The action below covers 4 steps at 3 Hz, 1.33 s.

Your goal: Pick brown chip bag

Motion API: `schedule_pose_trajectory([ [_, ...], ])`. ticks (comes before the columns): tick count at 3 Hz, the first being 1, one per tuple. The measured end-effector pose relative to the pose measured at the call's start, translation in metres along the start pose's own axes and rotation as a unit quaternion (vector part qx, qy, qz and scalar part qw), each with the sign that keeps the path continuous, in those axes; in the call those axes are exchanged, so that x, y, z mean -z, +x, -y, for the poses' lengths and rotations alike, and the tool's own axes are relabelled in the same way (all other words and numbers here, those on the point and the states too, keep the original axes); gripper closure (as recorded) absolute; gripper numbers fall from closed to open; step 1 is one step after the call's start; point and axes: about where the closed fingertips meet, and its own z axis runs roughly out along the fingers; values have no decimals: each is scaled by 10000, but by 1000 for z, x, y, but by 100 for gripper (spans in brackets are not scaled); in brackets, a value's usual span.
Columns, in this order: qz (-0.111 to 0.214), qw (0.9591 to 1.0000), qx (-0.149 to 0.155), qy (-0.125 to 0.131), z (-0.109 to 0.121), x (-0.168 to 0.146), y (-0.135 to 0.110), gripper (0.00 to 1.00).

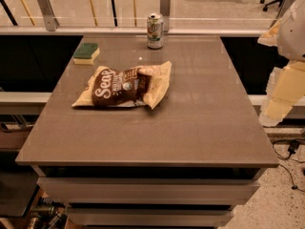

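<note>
The brown chip bag [123, 86] lies flat on the grey table [190, 128], left of its middle. It is crinkled, with a dark brown centre, white script lettering and cream-tan ends. My gripper [285, 90] is at the right edge of the view, beyond the table's right side and well clear of the bag. Only cream and white parts of it and the arm show there.
A green-and-white soda can [155, 30] stands upright at the table's far edge. A green-and-yellow sponge [86, 53] lies at the far left corner. A glass railing [214, 13] runs behind the table. Drawers sit under the tabletop, and a cable lies on the floor at right.
</note>
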Motion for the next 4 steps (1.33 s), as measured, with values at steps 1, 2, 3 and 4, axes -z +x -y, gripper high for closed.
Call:
schedule_pose_trajectory([
  [1, -223, 9996, 161, 100, 3, -1, -25, 0],
  [2, -259, 9994, 153, 196, 9, -6, -54, 0],
  [3, -45, 9998, 117, 180, 15, -22, -81, 0],
  [4, 385, 9992, 32, 82, 24, -35, -98, 0],
])
